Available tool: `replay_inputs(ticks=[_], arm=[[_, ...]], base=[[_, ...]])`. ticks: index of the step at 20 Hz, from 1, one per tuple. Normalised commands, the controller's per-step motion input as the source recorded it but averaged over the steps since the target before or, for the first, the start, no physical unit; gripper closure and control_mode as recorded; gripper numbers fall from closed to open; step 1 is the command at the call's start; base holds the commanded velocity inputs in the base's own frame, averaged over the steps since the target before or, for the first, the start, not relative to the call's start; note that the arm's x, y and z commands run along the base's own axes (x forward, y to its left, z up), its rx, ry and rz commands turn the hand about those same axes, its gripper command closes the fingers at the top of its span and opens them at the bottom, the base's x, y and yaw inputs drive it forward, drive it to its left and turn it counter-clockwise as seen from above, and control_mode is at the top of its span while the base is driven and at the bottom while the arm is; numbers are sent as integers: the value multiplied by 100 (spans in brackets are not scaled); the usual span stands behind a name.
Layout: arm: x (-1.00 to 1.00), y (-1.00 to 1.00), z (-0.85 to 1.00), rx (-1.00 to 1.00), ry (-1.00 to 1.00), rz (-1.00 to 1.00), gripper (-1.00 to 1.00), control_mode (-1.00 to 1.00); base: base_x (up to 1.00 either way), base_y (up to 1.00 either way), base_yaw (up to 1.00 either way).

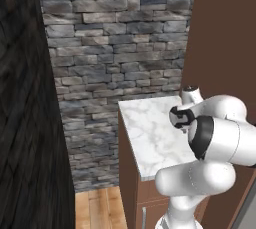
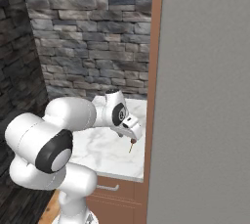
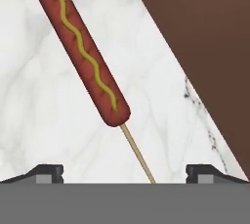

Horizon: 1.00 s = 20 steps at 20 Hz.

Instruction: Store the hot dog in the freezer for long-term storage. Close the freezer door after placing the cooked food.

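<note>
Gripper (image 3: 124,176) wide open over hot dog (image 3: 83,52)

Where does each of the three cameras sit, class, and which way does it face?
Left base view: behind the arm to its left, facing the marble counter and stone wall; the arm rises lower right.
Right base view: behind it to the right, facing that counter beside a grey door; the gripper hangs over the hot dog.
Hand view: on the hand, looking along the fingertips at the hot dog.
The counter appears in all three.
</note>
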Motion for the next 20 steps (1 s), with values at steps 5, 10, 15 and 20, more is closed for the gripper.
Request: replay_inputs(ticks=[5,10,15,20], arm=[[15,-2,-15,0,-1,0,-100,-100],[11,-3,-5,3,-2,0,-100,-100],[7,-9,-3,7,-1,0,-100,-100],[2,-1,-10,2,-12,0,-100,-100]], base=[[0,0,0],[0,0,0],[0,0,0],[0,0,0]])
